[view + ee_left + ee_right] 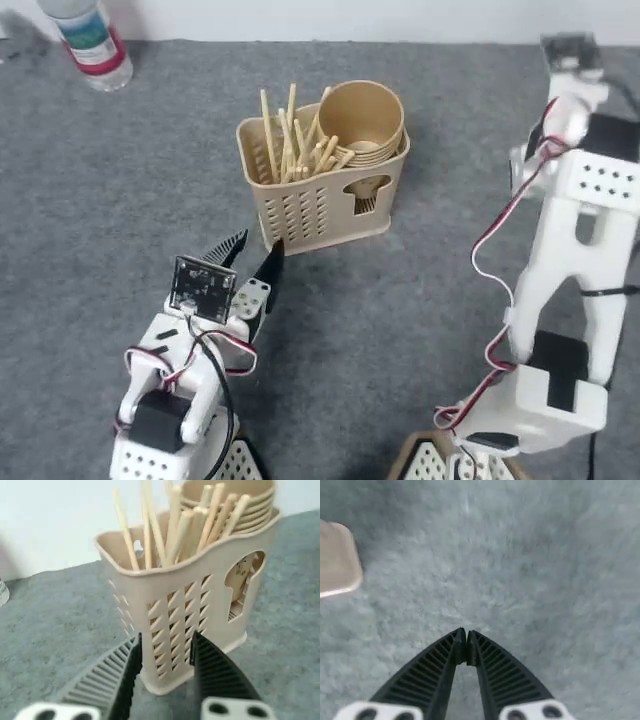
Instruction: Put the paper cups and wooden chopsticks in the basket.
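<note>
The beige slotted basket (300, 205) stands upright in the middle of the grey carpet. Inside it, several wooden chopsticks (290, 140) lean up on the left, and a stack of paper cups (362, 115) fills the right side. In the left wrist view the basket (200, 610), chopsticks (170, 525) and cups (250, 505) are close ahead. My left gripper (258, 242) is open and holds nothing, with its fingertips at the basket's near left corner (165, 640). My right gripper (466, 640) is shut and empty, low over bare carpet, with a basket corner (337, 560) off to one side.
A clear plastic bottle (90, 35) with a red-edged label stands at the back left. The right arm's white body (575, 230) stands along the right side of the table. Grey carpet (120, 190) covers the surface around the basket.
</note>
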Controlling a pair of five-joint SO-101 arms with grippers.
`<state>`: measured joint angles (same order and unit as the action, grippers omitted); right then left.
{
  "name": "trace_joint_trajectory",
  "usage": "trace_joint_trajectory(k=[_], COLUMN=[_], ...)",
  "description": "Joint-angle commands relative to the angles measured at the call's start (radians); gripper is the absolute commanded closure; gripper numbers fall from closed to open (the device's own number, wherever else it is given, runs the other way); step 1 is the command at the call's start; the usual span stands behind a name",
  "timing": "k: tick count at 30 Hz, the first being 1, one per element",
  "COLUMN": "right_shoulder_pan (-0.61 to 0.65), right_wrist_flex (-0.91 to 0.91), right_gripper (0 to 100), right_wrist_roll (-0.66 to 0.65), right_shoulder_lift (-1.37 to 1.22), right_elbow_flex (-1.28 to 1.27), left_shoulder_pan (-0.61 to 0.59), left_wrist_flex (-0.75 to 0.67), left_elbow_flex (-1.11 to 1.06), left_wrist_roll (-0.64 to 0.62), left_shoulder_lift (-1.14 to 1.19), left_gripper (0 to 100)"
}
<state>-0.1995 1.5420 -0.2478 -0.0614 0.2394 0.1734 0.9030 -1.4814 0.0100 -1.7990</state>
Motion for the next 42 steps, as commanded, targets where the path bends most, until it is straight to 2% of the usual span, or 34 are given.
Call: trace_joint_trajectory(k=[1, 5, 7, 8, 13, 18, 22, 26, 32, 35, 39, 42], right_shoulder_pan=[-0.007, 0.025, 0.045, 0.053, 0.065, 0.074, 0.081, 0.082, 0.084, 0.082, 0.077, 0.077], right_wrist_flex=[-0.219, -0.492, -0.604, -0.634, -0.691, -0.806, -0.832, -0.835, -0.835, -0.835, -0.837, -0.837], right_gripper=[99.1, 99.1, 99.1, 99.1, 99.1, 99.1, 99.1, 99.1, 99.1, 99.1, 99.1, 99.1], right_wrist_roll=[0.114, 0.242, 0.269, 0.269, 0.272, 0.273, 0.269, 0.265, 0.265, 0.267, 0.265, 0.265], right_shoulder_lift=[0.054, 0.047, 0.056, 0.058, 0.064, 0.058, 0.065, 0.065, 0.061, 0.059, 0.059, 0.058], right_elbow_flex=[-0.249, -0.520, -0.626, -0.652, -0.710, -0.807, -0.832, -0.832, -0.833, -0.833, -0.833, -0.832], left_shoulder_pan=[0.006, 0.006, 0.005, 0.005, 0.005, -0.031, -0.127, -0.138, -0.135, -0.084, -0.025, -0.023], left_wrist_flex=[-0.084, -0.140, -0.126, -0.121, -0.092, 0.040, 0.129, 0.189, 0.190, 0.190, 0.087, -0.025], left_elbow_flex=[-0.022, -0.074, -0.074, -0.074, -0.074, -0.024, 0.099, 0.166, 0.306, 0.372, 0.360, 0.298], left_wrist_roll=[-0.011, -0.006, 0.018, 0.025, 0.020, 0.020, 0.029, 0.112, 0.118, 0.118, 0.118, 0.098], left_shoulder_lift=[-0.012, -0.012, -0.012, -0.014, -0.014, -0.012, -0.011, 0.038, 0.350, 0.511, 0.632, 0.672], left_gripper=[85, 87, 97, 100, 99, 99, 99, 99, 99, 99, 99, 99])
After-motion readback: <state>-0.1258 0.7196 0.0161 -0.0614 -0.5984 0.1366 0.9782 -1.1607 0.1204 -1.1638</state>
